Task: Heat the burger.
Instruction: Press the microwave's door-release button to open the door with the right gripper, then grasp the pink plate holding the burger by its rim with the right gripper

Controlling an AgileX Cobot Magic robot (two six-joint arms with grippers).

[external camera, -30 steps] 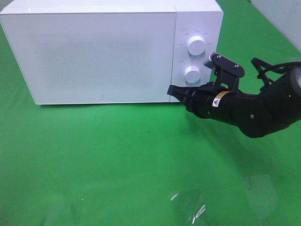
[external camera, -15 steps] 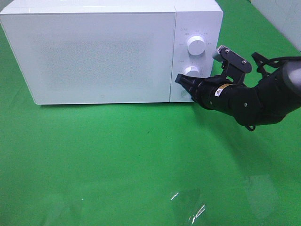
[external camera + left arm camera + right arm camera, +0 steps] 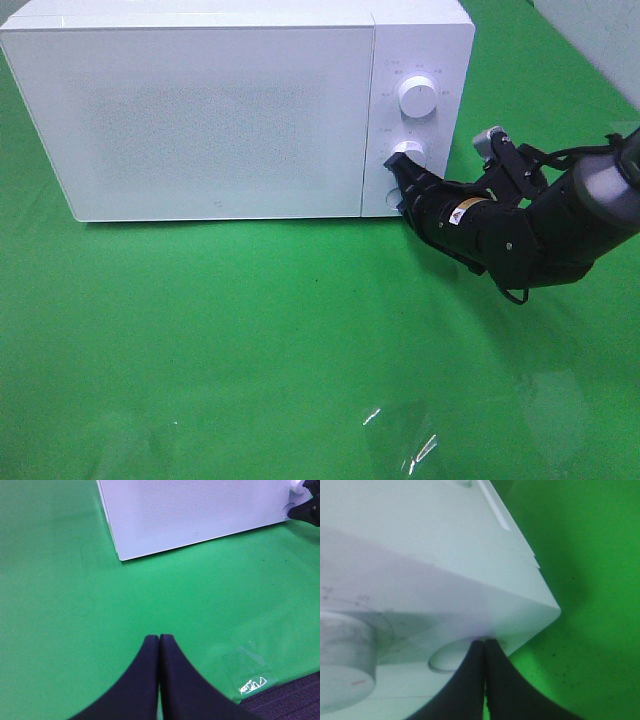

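The burger is out of view. A white microwave point(image 3: 200, 110) stands at the back with its door closed. My right gripper point(image 3: 393, 188) is shut and empty. Its tips press against the control panel just below the lower knob point(image 3: 408, 153). In the right wrist view the shut tips point(image 3: 484, 641) touch the rim of a round button point(image 3: 449, 659) near the microwave's point(image 3: 430, 555) bottom corner. In the left wrist view my left gripper point(image 3: 159, 638) is shut and empty, hovering over the green cloth in front of the microwave point(image 3: 200, 510).
The upper knob point(image 3: 416, 95) sits above the lower one on the panel. A clear taped patch point(image 3: 400, 440) lies on the green cloth point(image 3: 200, 330) near the front. Dark floor point(image 3: 290, 700) shows past the cloth's edge.
My right gripper has moved right from the door's edge onto the control panel and dropped its wrist, so the tips now meet the button below the lower knob. It stayed shut.
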